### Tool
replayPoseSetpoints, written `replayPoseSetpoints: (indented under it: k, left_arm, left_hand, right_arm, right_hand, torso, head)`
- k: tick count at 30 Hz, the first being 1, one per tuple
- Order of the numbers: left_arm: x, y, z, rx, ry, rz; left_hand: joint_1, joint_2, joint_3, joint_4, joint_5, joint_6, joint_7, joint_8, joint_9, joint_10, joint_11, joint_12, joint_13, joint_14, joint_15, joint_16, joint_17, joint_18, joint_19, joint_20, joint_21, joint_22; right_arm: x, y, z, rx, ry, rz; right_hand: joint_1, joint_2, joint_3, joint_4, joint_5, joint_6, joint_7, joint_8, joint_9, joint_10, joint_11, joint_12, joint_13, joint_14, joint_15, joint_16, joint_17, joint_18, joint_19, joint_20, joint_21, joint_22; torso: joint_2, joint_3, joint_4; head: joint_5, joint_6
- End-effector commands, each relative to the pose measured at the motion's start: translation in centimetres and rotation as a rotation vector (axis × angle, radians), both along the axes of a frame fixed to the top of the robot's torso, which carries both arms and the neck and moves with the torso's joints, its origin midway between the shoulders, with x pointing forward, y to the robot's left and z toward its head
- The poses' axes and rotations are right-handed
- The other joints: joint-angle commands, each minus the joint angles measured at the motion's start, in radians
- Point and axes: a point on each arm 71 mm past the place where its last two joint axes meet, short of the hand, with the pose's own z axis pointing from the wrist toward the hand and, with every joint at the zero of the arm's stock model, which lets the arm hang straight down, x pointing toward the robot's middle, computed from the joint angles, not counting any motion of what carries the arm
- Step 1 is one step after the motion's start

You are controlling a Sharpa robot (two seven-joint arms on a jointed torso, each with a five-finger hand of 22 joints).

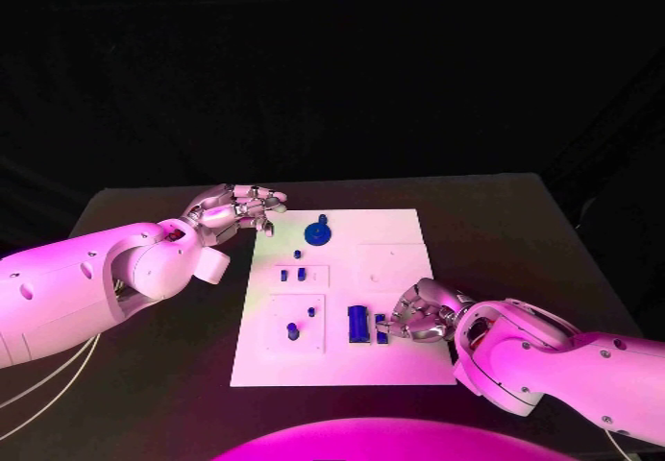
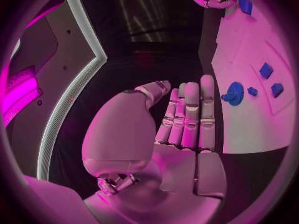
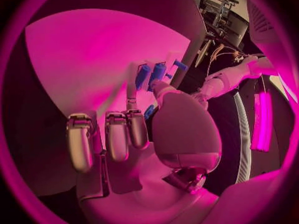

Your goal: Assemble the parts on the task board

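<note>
right hand [image 1: 420,313]: fingers curled on a small blue part [image 1: 380,327], looks pinched
tall part [image 1: 357,323]: just beside those fingers, board-center side, long axis running away from the robot
left hand [image 1: 235,208]: open, holding nothing, off the task board [image 1: 395,365] edge, round blue part [image 1: 319,231] nearest it
nearer hand: right imo
</note>
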Motion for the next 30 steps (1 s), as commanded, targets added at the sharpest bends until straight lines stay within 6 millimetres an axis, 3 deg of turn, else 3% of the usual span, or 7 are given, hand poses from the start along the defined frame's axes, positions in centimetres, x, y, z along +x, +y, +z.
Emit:
replayPoseSetpoints:
  k: [1, 5, 13, 30]
  left_arm:
    - [-0.1, -0.2, 0.0, -0.013, 0.001, -0.013]
    - [-0.1, -0.2, 0.0, -0.013, 0.002, -0.012]
    - [-0.1, -0.1, 0.0, -0.011, 0.003, -0.011]
    - [-0.1, 0.0, 0.0, -0.008, 0.005, -0.008]
  left_hand:
    - [-0.001, 0.006, 0.005, 0.0, 0.005, -0.008, 0.001, 0.005, -0.001, -0.006, 0.001, 0.006, 0.001, -0.002, 0.004, -0.004, -0.002, 0.015, 0.007, -0.003, -0.006, -0.001]
    - [-0.002, 0.008, 0.006, 0.001, 0.006, -0.008, 0.001, 0.005, -0.001, -0.007, 0.0, 0.006, 0.001, -0.002, 0.004, -0.004, -0.002, 0.015, 0.008, -0.002, -0.007, -0.002]
    - [-0.002, 0.008, 0.006, 0.001, 0.006, -0.008, 0.001, 0.005, -0.001, -0.007, 0.0, 0.006, 0.001, -0.002, 0.004, -0.004, -0.002, 0.015, 0.008, -0.002, -0.007, -0.002]
    - [-0.002, 0.01, 0.008, 0.001, 0.006, -0.007, 0.001, 0.006, -0.001, -0.007, 0.0, 0.007, 0.001, -0.002, 0.004, -0.004, -0.002, 0.015, 0.008, -0.002, -0.008, -0.003]
  right_arm:
    - [0.0, 0.1, 0.1, -0.037, -0.033, 0.045]
    - [0.0, 0.2, 0.1, -0.042, -0.03, 0.061]
    - [-0.1, 0.5, -0.2, -0.048, -0.004, 0.079]
    - [0.4, 0.3, -1.1, -0.067, 0.013, 0.066]
  right_hand:
    - [0.031, 0.004, -0.009, -0.003, 0.007, -0.001, 0.002, -0.007, -0.001, 0.052, 0.002, -0.001, 0.201, 0.095, 0.002, -0.003, 0.201, -0.014, 0.105, -0.002, 0.004, 0.263]
    - [0.065, -0.001, -0.015, -0.003, -0.008, 0.0, 0.003, -0.008, -0.002, 0.052, 0.002, 0.0, 0.202, 0.096, 0.002, -0.002, 0.203, -0.014, 0.105, -0.002, 0.004, 0.263]
    - [0.07, -0.005, -0.027, 0.001, -0.02, 0.001, 0.004, -0.009, -0.003, 0.052, 0.003, -0.001, 0.201, 0.096, 0.002, -0.002, 0.203, -0.014, 0.105, -0.002, 0.004, 0.263]
    - [0.122, 0.009, -0.031, -0.002, -0.039, 0.008, 0.0, -0.01, -0.005, 0.052, 0.0, 0.0, 0.202, 0.096, 0.0, -0.002, 0.204, -0.014, 0.105, -0.003, 0.004, 0.263]
  torso:
    - [0.0, -0.0004, -0.0003]
    - [0.0, 0.0, -0.0001]
    - [0.001, -0.0007, 0.0005]
    - [0.0, -0.0002, -0.0001]
  head:
    - [0.0, 0.0]
    - [0.0, -0.001]
    - [-0.001, -0.003]
    - [0.003, -0.007]
